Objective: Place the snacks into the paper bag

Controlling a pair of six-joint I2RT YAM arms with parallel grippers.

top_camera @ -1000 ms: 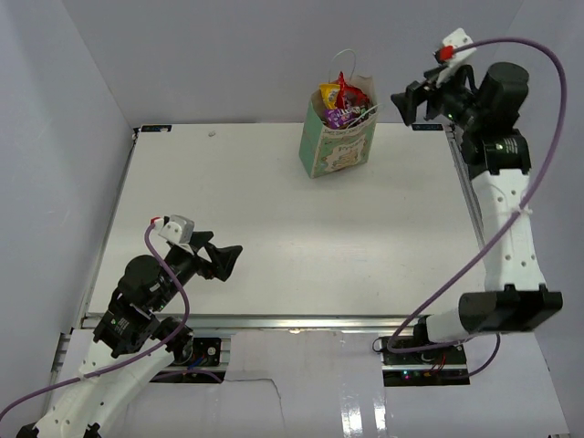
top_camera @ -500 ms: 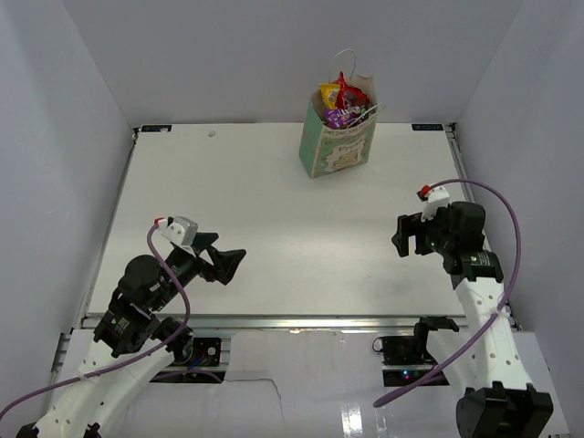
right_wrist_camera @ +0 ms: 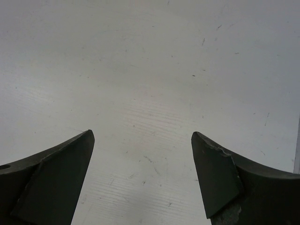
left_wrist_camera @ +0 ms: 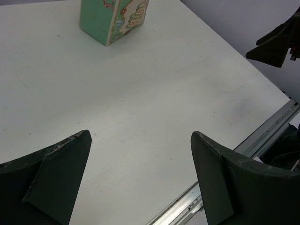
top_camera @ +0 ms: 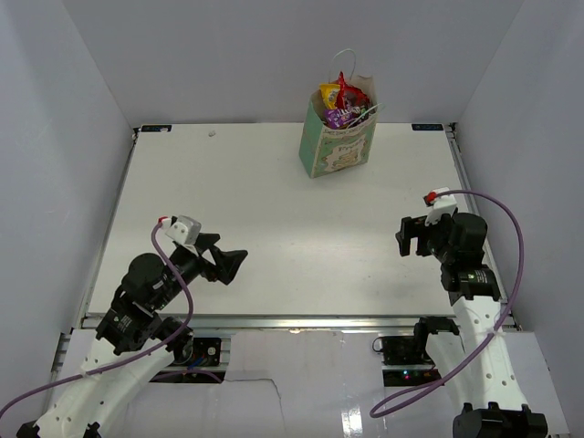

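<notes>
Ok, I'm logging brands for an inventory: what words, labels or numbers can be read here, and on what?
No text here can be read.
The bag, cream label: printed, but too small and blurred to read.
The snacks sticking out of the bag: wrapper print too small to read.
Nothing else shows any text.

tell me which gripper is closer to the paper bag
Right. The right gripper is toward the near right of the paper bag; the left gripper is farther, near left.
</notes>
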